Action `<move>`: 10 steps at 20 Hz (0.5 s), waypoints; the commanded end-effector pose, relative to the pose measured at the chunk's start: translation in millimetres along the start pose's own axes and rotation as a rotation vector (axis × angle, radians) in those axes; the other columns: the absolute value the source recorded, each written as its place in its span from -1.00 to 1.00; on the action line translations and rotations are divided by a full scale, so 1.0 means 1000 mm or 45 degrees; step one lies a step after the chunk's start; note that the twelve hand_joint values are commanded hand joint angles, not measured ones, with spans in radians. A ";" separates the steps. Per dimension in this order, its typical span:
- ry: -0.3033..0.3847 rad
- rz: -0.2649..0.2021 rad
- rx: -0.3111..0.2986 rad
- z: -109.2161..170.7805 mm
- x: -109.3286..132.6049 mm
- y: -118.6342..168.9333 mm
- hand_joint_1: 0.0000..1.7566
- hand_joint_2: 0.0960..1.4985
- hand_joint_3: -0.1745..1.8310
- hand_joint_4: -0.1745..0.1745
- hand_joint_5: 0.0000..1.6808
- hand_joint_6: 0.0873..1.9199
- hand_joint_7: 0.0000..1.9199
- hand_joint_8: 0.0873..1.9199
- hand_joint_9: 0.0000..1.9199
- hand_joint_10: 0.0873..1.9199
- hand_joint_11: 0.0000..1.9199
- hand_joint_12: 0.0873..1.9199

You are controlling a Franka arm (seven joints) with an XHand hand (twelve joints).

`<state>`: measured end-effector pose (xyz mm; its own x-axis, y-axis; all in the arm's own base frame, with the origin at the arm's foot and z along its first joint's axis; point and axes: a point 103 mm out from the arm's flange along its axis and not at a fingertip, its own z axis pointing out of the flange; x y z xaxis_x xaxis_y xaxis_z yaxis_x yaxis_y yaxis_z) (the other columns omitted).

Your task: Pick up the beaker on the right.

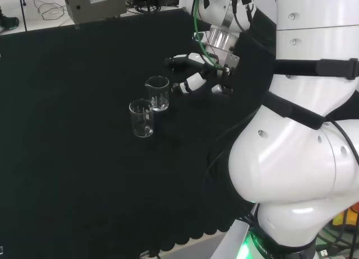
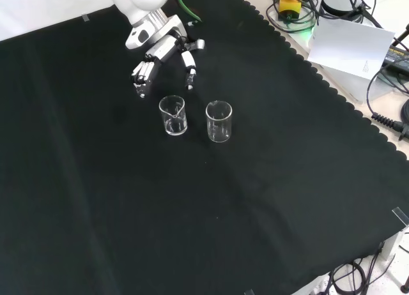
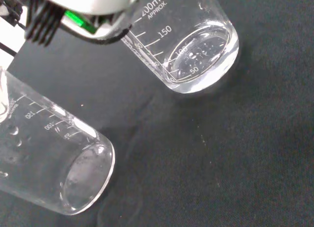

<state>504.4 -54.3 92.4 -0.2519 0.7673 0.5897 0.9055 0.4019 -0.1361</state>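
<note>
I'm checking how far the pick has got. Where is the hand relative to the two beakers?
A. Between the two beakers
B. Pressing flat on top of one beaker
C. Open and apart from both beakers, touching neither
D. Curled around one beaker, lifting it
C: in the front view the hand hangs open above the cloth, clear of the left beaker and the right beaker.

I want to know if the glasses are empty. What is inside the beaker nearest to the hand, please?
The beaker nearest the hand appears empty: the black cloth shows through its clear wall. The wrist view shows only droplets on the glass. A thin film of liquid cannot be excluded.
</note>
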 end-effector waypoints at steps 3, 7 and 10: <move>0.107 -0.024 -0.052 0.022 -0.014 0.018 0.06 -0.41 -0.22 -0.01 -0.51 -1.00 -0.72 -0.48 -0.66 -0.47 -1.00 0.31; 0.144 -0.041 -0.050 0.031 -0.017 0.028 0.06 -0.42 -0.21 -0.02 -0.49 -1.00 -0.70 -0.47 -0.64 -0.47 -1.00 0.32; 0.153 -0.054 -0.053 0.034 -0.015 0.032 0.06 -0.42 -0.20 -0.03 -0.48 -1.00 -0.70 -0.47 -0.63 -0.47 -1.00 0.33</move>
<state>523.7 -41.1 54.6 -0.2451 0.6980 0.6728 0.9105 0.4040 -0.0875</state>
